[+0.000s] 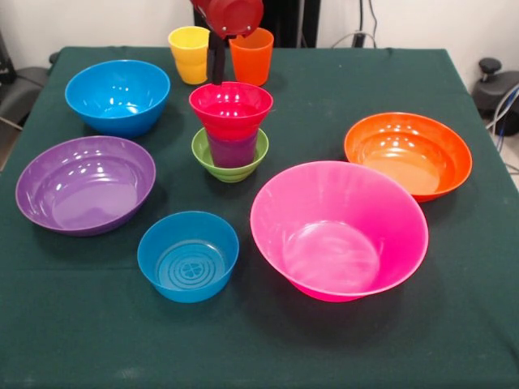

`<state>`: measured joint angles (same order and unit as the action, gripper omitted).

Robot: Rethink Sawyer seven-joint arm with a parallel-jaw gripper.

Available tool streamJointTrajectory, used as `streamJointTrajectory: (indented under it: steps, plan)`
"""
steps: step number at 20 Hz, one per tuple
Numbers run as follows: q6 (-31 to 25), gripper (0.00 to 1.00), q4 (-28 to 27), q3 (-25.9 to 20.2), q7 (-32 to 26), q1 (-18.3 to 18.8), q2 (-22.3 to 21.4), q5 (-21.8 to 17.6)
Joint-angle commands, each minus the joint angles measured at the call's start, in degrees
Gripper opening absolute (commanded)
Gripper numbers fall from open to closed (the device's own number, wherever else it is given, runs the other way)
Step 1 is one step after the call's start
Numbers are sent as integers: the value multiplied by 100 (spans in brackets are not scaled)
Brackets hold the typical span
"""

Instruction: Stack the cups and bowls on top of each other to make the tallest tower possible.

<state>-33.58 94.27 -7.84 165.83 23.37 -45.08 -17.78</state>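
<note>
**Partial stack at table centre; gripper state undetermined**

The small green plastic bowl (230,162) sits mid-table on the dark green tablecloth (454,324). The translucent purple tumbler (232,151) stands inside it, and the small red bowl (231,108) rests on that tumbler. The yellow cup (190,53) and orange cup (251,56) stand apart behind the stack, near the far edge. The gripper (217,61) hangs between them, above the stack; whether it is open or closed cannot be told. Five other bowls lie singly around the stack.
</note>
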Motion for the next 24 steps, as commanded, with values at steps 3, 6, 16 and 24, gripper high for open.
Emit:
streamJointTrajectory:
  steps: [3,6,16,24]
  plan:
    - [-830,0,-137,-525,-1240,-108,112,-206]
    - [-851,0,-277,-516,-1242,-108,220,-249]
    - [-849,0,-545,-734,-1621,9,432,-369]
    - [-1270,0,-1359,-1382,-2880,337,863,-652]
